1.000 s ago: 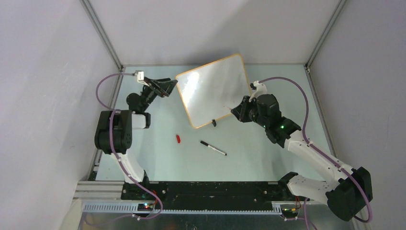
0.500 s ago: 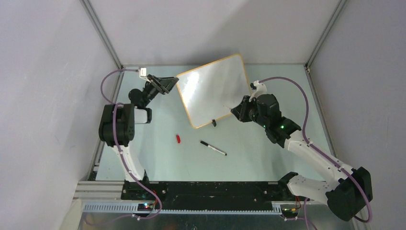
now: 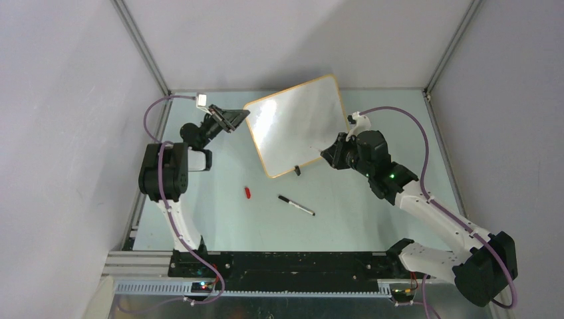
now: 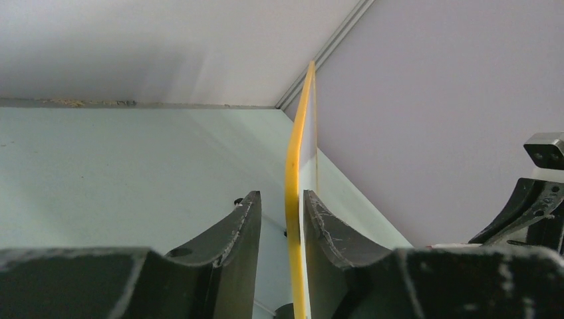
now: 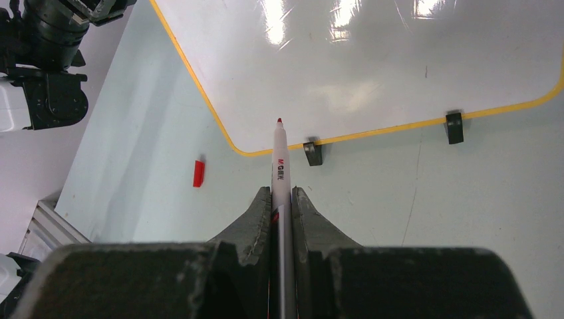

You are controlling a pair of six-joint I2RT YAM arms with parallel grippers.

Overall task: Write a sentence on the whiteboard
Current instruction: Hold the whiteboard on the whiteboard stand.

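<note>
Whiteboard (image 3: 296, 123), large glossy white w/ orange-tan rim, stands tilted at far centre of pale green surface (image 3: 219, 212), blank; left hand (image 3: 241, 114) straddles its side rim, jaws narrow, not yet clamped; right hand (image 5: 282, 193) grips uncapped red-tipped white marker (image 5: 279, 159) near lower edge; step: bracing board; next: clamp, then press tip on.

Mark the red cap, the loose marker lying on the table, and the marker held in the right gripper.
red cap (image 3: 247, 193): top external view, middle of the cap.
marker lying on the table (image 3: 296, 205): top external view, middle of its white barrel.
red marker (image 5: 279, 169): right wrist view, printed barrel below the red tip.
</note>
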